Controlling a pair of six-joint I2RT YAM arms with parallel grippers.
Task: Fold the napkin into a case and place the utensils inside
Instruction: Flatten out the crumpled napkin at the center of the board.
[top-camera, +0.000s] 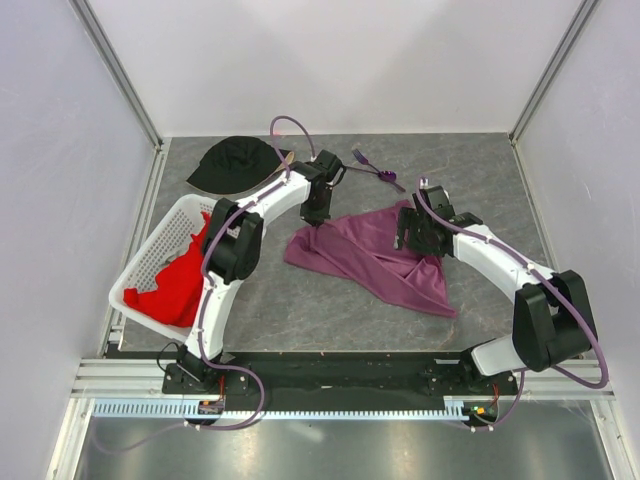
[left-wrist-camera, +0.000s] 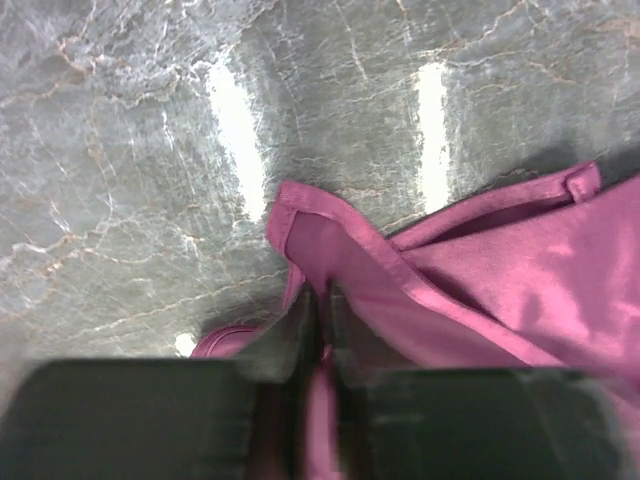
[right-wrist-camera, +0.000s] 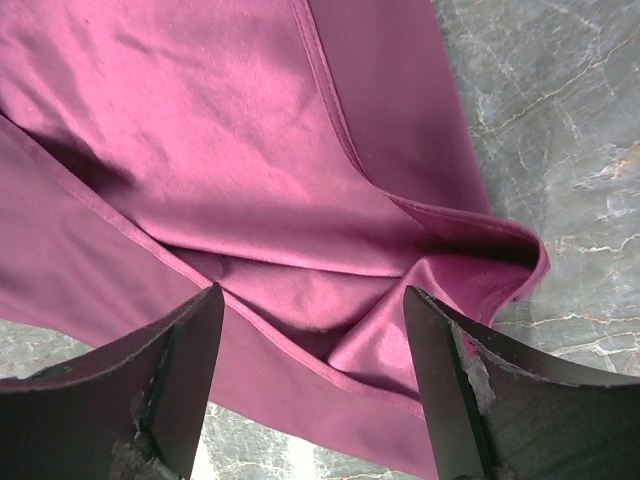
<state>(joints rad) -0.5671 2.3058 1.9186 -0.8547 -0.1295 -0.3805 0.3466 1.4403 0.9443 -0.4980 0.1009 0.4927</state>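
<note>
The plum-purple napkin (top-camera: 375, 258) lies crumpled in the middle of the grey table. My left gripper (top-camera: 316, 222) is shut on its left edge; in the left wrist view the cloth (left-wrist-camera: 470, 290) is pinched between the closed fingers (left-wrist-camera: 300, 330). My right gripper (top-camera: 412, 240) hangs open just over the napkin's right part. In the right wrist view the folded cloth (right-wrist-camera: 250, 180) lies between the spread fingers (right-wrist-camera: 190, 350), and a hemmed corner (right-wrist-camera: 520, 260) curls at the right. The purple utensils (top-camera: 375, 168) lie at the back of the table, apart from the napkin.
A black cap (top-camera: 232, 162) lies at the back left. A white lattice basket (top-camera: 150, 262) holding a red cloth (top-camera: 180, 285) stands at the left edge. Grey walls and metal posts enclose the table.
</note>
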